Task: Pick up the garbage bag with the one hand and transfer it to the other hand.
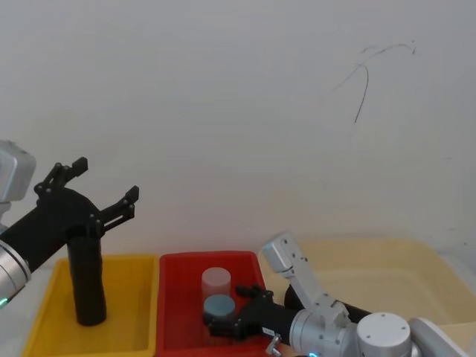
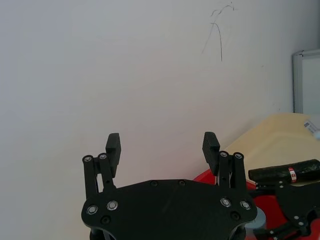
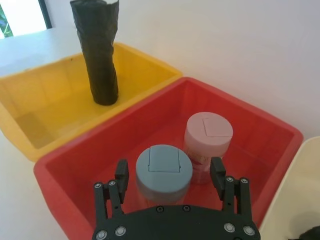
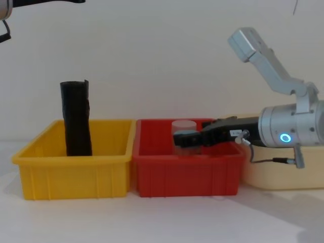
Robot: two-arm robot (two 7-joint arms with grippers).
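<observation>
The garbage bag [image 2: 286, 173], a black roll with a red-and-white label band, lies on its side in the beige bin [image 2: 270, 140], apart from both grippers. In the head view its dark end [image 1: 292, 297] peeks out behind my right arm. My left gripper [image 1: 104, 182] [image 2: 162, 145] is raised at the left, above the yellow bin, open and holding nothing. My right gripper [image 1: 223, 321] [image 3: 169, 172] [image 4: 183, 137] reaches low over the red bin, open, its fingers on either side of a blue-lidded jar [image 3: 164, 169].
A plain black roll [image 1: 87, 275] [image 3: 100, 55] stands upright in the yellow bin [image 1: 141, 268]. The red bin [image 1: 175, 297] holds the blue-lidded jar and a pink-lidded jar [image 3: 208, 135]. The three bins stand side by side against a white wall.
</observation>
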